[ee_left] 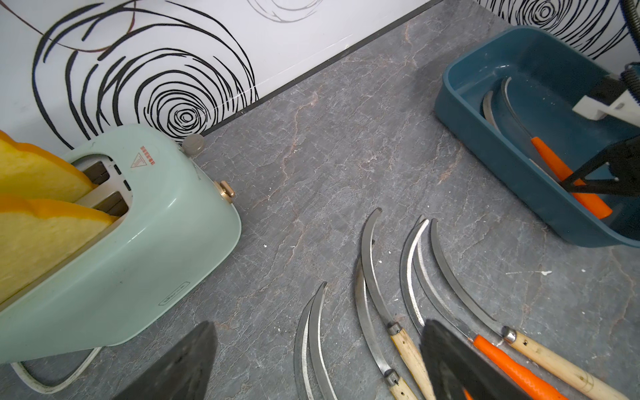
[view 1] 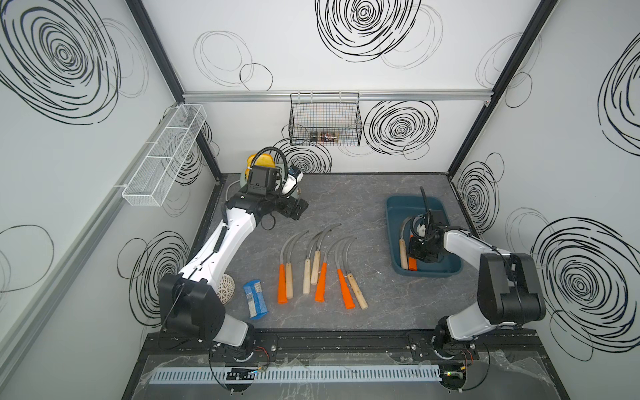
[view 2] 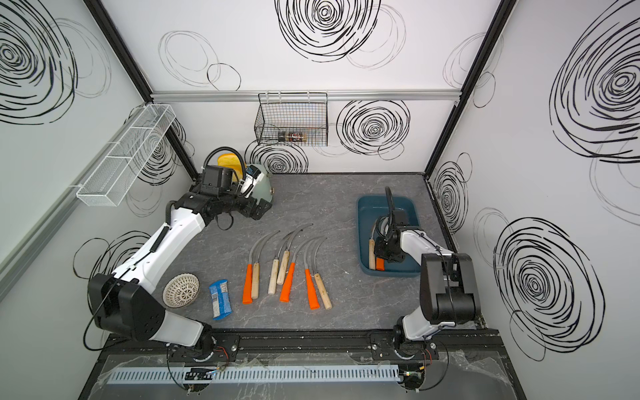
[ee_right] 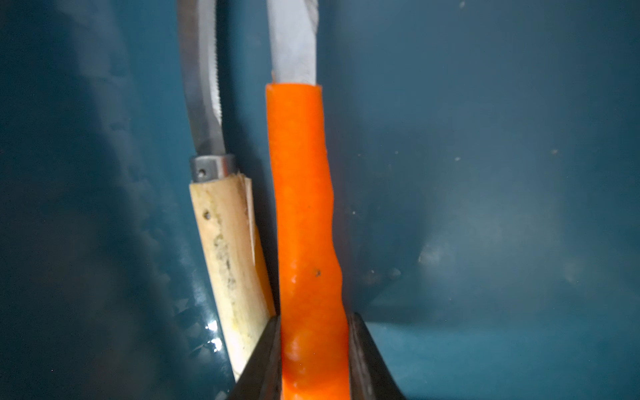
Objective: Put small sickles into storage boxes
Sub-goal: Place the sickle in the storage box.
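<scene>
Several small sickles [view 1: 320, 266] with curved grey blades and orange or pale wood handles lie side by side mid-table in both top views [view 2: 287, 270]. The teal storage box [view 1: 405, 207] sits at the right. My right gripper [ee_right: 313, 346] is down inside it, shut on the orange handle of a sickle [ee_right: 301, 207]. A wood-handled sickle [ee_right: 225, 242] lies right beside that one on the box floor. My left gripper [ee_left: 318, 325] hovers open near the back left, above the blade tips, holding nothing.
A mint toaster [ee_left: 138, 225] with yellow bread slices stands at the back left by the left arm. A blue packet [view 1: 255, 298] and a white perforated bowl [view 1: 227, 287] lie front left. A black wire basket [view 1: 325, 121] and a white mesh rack [view 1: 162, 156] hang on the walls.
</scene>
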Controlling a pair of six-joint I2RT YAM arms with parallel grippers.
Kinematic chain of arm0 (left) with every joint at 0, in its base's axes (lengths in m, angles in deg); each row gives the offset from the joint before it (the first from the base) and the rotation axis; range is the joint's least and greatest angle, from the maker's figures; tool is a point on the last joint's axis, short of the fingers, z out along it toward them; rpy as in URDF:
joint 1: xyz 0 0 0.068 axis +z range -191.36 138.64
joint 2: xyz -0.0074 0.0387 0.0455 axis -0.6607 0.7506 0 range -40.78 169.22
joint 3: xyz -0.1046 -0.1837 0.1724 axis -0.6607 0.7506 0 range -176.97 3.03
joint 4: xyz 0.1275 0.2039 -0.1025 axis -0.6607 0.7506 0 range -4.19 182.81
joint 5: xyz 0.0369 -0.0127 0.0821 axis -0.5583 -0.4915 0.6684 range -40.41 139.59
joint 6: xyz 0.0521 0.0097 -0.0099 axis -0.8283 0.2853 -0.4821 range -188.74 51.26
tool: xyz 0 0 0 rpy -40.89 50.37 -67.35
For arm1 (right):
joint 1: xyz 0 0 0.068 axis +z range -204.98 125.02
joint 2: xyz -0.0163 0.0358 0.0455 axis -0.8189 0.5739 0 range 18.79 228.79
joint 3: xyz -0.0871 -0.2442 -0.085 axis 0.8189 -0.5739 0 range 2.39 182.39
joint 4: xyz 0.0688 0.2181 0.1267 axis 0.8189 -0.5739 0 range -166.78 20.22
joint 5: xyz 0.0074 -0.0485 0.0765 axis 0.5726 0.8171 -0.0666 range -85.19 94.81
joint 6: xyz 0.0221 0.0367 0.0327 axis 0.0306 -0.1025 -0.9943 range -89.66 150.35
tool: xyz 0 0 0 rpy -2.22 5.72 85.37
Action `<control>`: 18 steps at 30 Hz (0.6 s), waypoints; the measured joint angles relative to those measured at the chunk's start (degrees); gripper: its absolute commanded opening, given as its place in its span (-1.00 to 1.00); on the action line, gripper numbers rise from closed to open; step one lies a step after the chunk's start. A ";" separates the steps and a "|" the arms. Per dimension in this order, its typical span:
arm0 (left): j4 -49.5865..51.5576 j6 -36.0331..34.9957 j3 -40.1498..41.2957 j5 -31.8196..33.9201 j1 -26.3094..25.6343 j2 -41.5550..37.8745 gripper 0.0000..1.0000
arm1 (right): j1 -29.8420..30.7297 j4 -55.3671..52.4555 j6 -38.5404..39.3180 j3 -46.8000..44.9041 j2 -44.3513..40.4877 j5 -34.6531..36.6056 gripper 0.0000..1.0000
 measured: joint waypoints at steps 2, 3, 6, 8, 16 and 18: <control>0.09 -0.07 -0.20 -0.11 0.00 0.00 0.92 | 0.00 0.00 0.02 0.00 0.00 0.09 -0.38; 0.17 -0.04 -0.33 -0.15 0.02 0.00 0.92 | 0.00 -0.02 0.09 0.02 0.00 0.11 -0.37; 1.20 -0.04 -1.31 -0.76 0.22 0.00 0.92 | 0.02 0.02 0.15 0.11 -0.24 0.35 -0.30; 2.60 -0.15 -2.60 -1.57 0.55 0.00 0.92 | 0.02 0.02 0.13 0.11 -1.09 0.59 -0.27; 7.04 -1.62 -4.70 -5.38 4.39 -1.57 0.92 | 0.46 2.36 -0.46 0.28 -7.32 0.22 -0.26; 7.96 -1.90 -4.48 -6.73 5.95 -2.23 0.92 | 1.18 4.17 -0.50 -0.02 -9.66 -0.66 -0.27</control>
